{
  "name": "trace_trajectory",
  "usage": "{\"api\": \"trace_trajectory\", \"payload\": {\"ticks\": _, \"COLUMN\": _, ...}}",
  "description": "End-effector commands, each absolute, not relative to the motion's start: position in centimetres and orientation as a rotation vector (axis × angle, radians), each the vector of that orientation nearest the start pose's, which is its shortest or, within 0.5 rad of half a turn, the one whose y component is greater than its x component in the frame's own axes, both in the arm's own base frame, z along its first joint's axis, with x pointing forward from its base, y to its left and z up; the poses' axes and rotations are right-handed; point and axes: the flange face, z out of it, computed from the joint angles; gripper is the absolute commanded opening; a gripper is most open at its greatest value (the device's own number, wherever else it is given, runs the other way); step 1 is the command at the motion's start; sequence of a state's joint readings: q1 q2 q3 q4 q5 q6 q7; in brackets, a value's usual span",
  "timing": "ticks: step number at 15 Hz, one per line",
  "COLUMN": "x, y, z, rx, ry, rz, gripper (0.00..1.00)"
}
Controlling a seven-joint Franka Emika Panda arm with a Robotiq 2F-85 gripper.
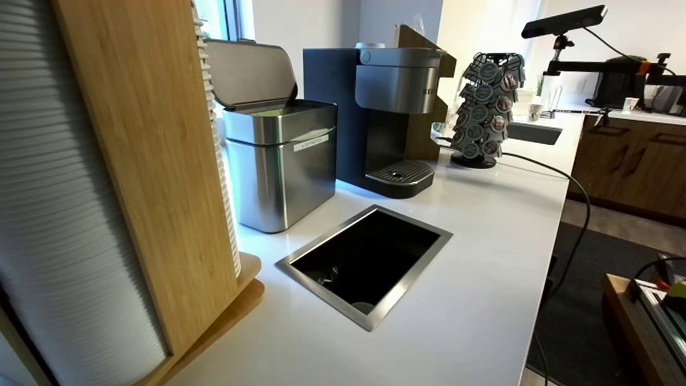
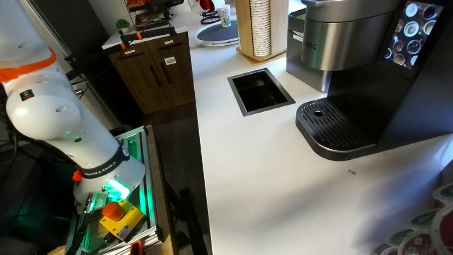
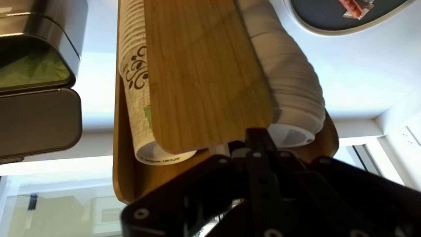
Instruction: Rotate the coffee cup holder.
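Note:
The coffee cup holder is a tall light-wood tower with vertical stacks of white cups. It fills the left of an exterior view (image 1: 153,139) and stands at the back in an exterior view (image 2: 279,24). In the wrist view, which is upside down, its wooden panel (image 3: 210,72) is close, between a printed cup stack (image 3: 135,65) and a white stack (image 3: 286,65). My gripper (image 3: 259,133) has its fingers together, with tips at the panel's top corner. Whether they touch the panel is unclear. The gripper is out of view in both exterior views.
A steel lidded bin (image 1: 308,171) and a coffee machine (image 1: 396,88) stand along the wall. A steel-rimmed opening (image 1: 407,277) is set in the counter before the holder. A pod carousel (image 1: 485,107) stands farther along. A round tray (image 2: 216,34) is beyond the holder.

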State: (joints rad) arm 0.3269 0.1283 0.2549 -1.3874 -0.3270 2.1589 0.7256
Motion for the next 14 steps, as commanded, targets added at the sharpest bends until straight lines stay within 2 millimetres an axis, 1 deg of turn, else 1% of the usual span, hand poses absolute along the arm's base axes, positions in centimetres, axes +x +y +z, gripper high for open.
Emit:
{"api": "trace_trajectory", "payload": {"ticks": 1, "x": 56.3, "y": 31.1, "z": 69.8, "rx": -2.831, "ry": 0.152, "rz": -0.995, "gripper": 0.0}}
{"api": "trace_trajectory", "payload": {"ticks": 11, "x": 57.9, "y": 28.7, "z": 69.6, "rx": -2.835, "ry": 0.266, "rz": -1.001, "gripper": 0.0}}
{"api": "trace_trajectory", "payload": {"ticks": 14, "x": 57.9, "y": 28.6, "z": 70.0, "rx": -2.81, "ry": 0.27, "rz": -1.002, "gripper": 0.0}}
